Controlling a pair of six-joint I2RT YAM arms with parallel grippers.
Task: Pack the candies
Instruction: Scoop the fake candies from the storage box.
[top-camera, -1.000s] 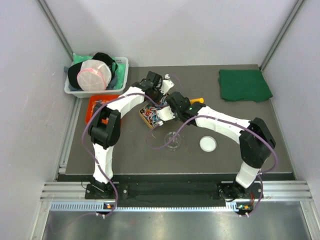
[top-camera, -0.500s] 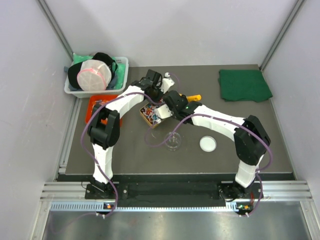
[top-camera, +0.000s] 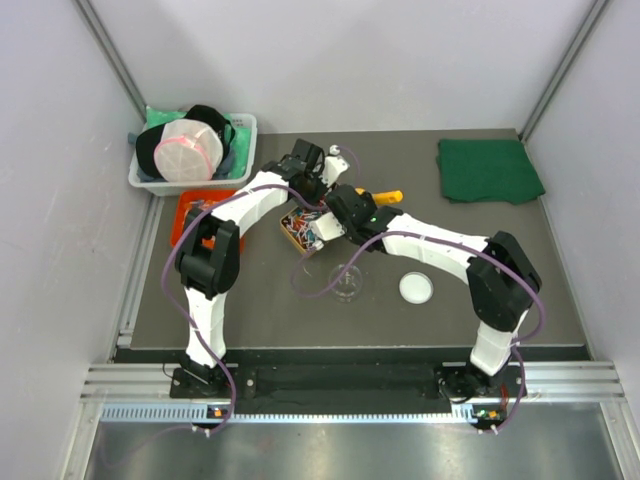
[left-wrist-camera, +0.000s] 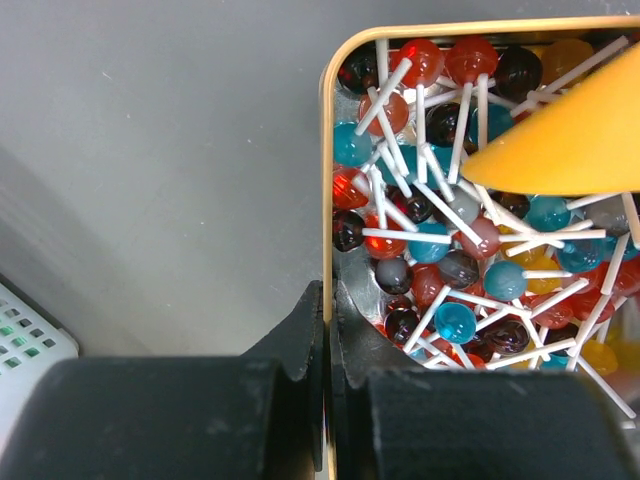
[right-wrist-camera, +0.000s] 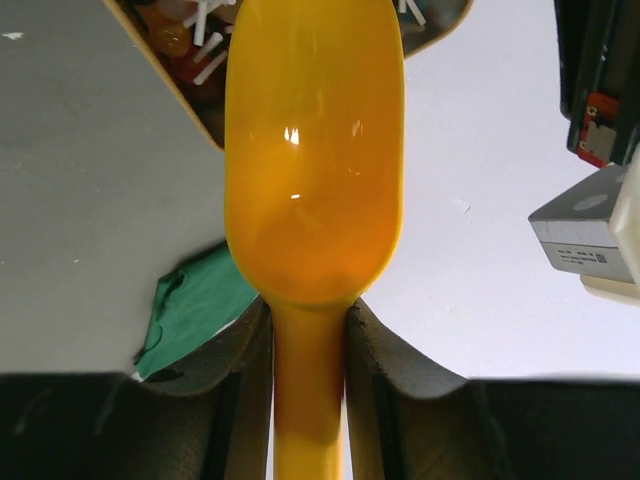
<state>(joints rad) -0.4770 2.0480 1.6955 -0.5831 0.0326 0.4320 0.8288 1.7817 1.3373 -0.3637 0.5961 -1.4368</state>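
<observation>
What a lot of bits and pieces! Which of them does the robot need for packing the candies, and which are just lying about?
Part of the job:
candies
tin holding them
orange scoop
clear cup and white lid, probably

Just lying about:
green cloth
white bin of oddments
orange tray

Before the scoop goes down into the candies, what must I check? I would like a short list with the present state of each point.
1. Hold of the left pincer on the rim of the tin: ok.
2. Hold of the right pincer on the orange scoop: ok.
3. Scoop tip over the candies: ok.
4. Load on the scoop: not ok, nothing visible.
5. Position of the clear cup near the tin: ok.
</observation>
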